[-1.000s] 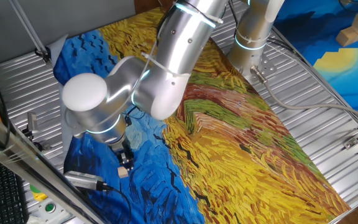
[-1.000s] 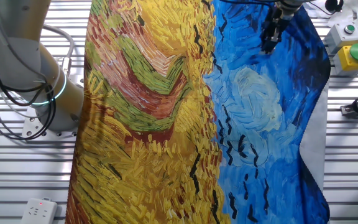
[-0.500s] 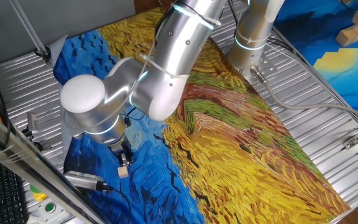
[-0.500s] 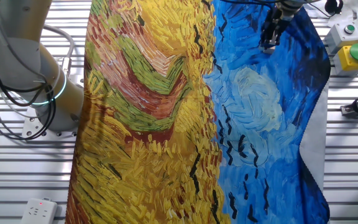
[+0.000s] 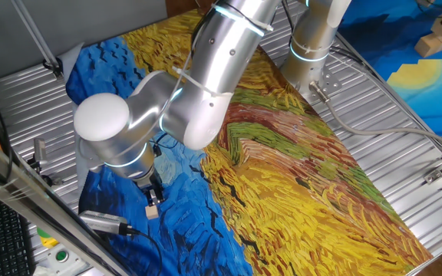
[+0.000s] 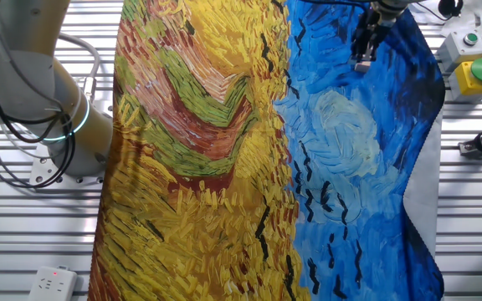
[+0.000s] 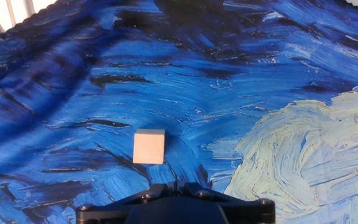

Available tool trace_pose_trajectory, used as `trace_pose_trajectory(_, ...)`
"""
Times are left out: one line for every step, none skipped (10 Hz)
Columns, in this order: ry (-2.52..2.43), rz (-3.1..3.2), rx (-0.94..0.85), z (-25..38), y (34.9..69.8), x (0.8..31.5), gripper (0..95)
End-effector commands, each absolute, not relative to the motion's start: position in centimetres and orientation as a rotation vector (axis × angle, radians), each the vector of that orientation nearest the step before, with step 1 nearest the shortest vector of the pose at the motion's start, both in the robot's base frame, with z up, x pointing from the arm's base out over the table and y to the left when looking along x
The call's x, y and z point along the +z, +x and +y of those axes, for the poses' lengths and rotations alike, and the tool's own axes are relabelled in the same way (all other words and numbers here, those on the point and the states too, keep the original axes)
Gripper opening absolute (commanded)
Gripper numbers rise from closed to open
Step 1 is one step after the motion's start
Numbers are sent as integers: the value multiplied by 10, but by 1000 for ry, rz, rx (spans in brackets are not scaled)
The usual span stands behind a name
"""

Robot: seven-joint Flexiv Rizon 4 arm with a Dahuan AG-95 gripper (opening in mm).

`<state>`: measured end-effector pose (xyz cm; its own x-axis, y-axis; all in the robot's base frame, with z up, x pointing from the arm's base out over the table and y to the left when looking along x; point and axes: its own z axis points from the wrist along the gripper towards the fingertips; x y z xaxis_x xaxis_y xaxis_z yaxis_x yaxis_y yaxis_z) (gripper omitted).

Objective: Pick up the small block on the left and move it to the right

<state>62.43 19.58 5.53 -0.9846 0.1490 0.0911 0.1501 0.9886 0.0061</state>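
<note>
While the claw (image 5: 153,194) hangs low over the blue part of the cloth (image 7: 278,74), the block (image 7: 149,147) sits on that cloth right under it, clear of the fingers. Can't tell how wide the claw is spread, but it's got nothing. Further off, the yellow swirls cover the desk (image 5: 374,100).

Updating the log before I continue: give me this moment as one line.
stage: pre-grasp | hand: over small block, apart | small block: on blue cloth, ungrasped | jaws: unclear
</note>
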Motion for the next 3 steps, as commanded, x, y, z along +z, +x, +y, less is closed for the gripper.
trace_pose_trajectory(-233,-3050,-25,195,622,55,0)
trace_pose_trajectory(-231,-3048,-24,195,622,55,0)
trace_pose_trajectory(-232,-3038,-23,195,622,55,0)
